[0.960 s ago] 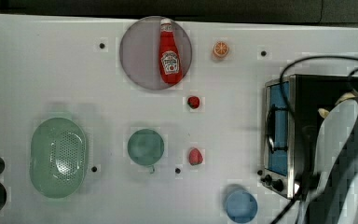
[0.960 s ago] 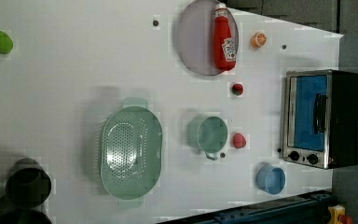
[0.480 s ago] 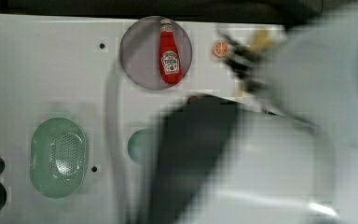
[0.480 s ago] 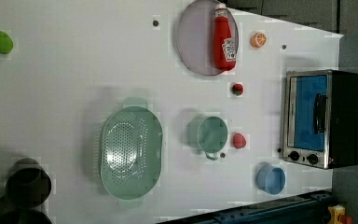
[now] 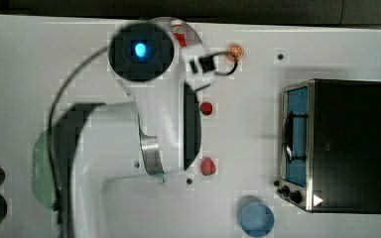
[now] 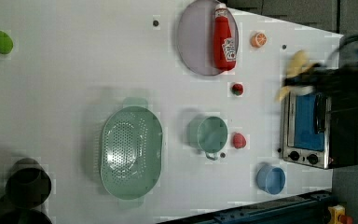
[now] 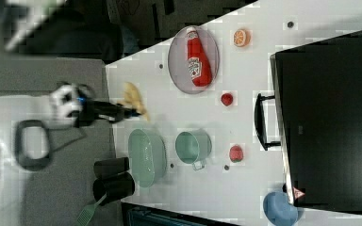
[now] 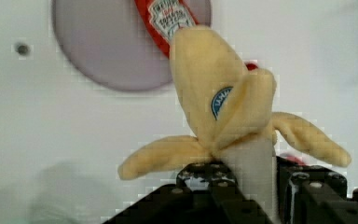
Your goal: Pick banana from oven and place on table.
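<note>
The gripper (image 8: 256,186) pinches the banana (image 8: 223,107) by its pale lower end, the black fingers (image 8: 214,186) pressed against either side of it while the peel flaps splay outward. A small blue oval sticker sits on the banana's side in the wrist view; it carries white letters, but they are too blurred to read. In the right view the banana (image 7: 134,101) hangs in the air off the end of the arm, seen against the table (image 7: 245,70) near its edge, and how high it is above the white top cannot be judged. In the left view the banana (image 6: 296,70) appears just above the oven (image 6: 319,126), whose blue-tinted glass door is shut, with black knobs at one end. The oven (image 5: 335,146) in the top view stands at the top view's right, and a small white triangular mark shows near its knobs; in the right view a red warning triangle sits at the same corner. A red ketchup bottle (image 6: 223,39) lies on the round greyish plate (image 6: 196,42); its label looks like a Heinz one, though the wording is not sharp enough to confirm. An orange slice (image 6: 258,39) lies near the plate.
</note>
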Controlling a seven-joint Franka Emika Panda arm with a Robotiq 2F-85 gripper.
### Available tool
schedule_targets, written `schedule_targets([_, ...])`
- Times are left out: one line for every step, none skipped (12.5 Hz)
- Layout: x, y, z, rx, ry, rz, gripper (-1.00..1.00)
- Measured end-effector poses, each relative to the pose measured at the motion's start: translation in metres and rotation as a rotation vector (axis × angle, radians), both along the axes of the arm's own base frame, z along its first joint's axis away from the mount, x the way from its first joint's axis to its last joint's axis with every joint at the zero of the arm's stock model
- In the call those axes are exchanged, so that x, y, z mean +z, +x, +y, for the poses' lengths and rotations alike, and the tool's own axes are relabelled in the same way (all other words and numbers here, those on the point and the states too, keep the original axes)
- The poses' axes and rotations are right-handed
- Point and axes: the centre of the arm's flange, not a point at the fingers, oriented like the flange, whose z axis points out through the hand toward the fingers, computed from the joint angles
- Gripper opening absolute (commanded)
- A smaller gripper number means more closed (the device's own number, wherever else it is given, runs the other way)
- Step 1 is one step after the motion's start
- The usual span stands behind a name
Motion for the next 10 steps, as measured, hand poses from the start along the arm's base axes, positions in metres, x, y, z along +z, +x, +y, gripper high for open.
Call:
schedule_targets([-0.041,-0.008,-0.001,-0.012,-0.010,0.048,-0.51])
schedule_targets([-0.077,-0.014,-0.007,-0.027,-0.016,0.077,-0.51])
schedule_targets([-0.108,-0.025,-0.017,-0.057,-0.013,0.087,-0.51])
schedule_targets([-0.135,-0.042,-0.032,-0.093,-0.013,0.118,-0.51])
schedule_targets([-0.160,-0.060,-0.052,-0.140,-0.016,0.158,-0.51])
schedule_targets([-0.178,-0.076,-0.071,-0.189,-0.020,0.183,-0.51])
schedule_targets([-0.189,-0.086,-0.090,-0.229,-0.023,0.181,-0.51])
schedule_targets([-0.195,-0.089,-0.104,-0.260,-0.023,0.153,-0.51])
schedule_targets([-0.199,-0.092,-0.114,-0.279,-0.019,0.122,-0.41])
schedule_targets([-0.201,-0.092,-0.119,-0.282,-0.021,0.098,-0.21])
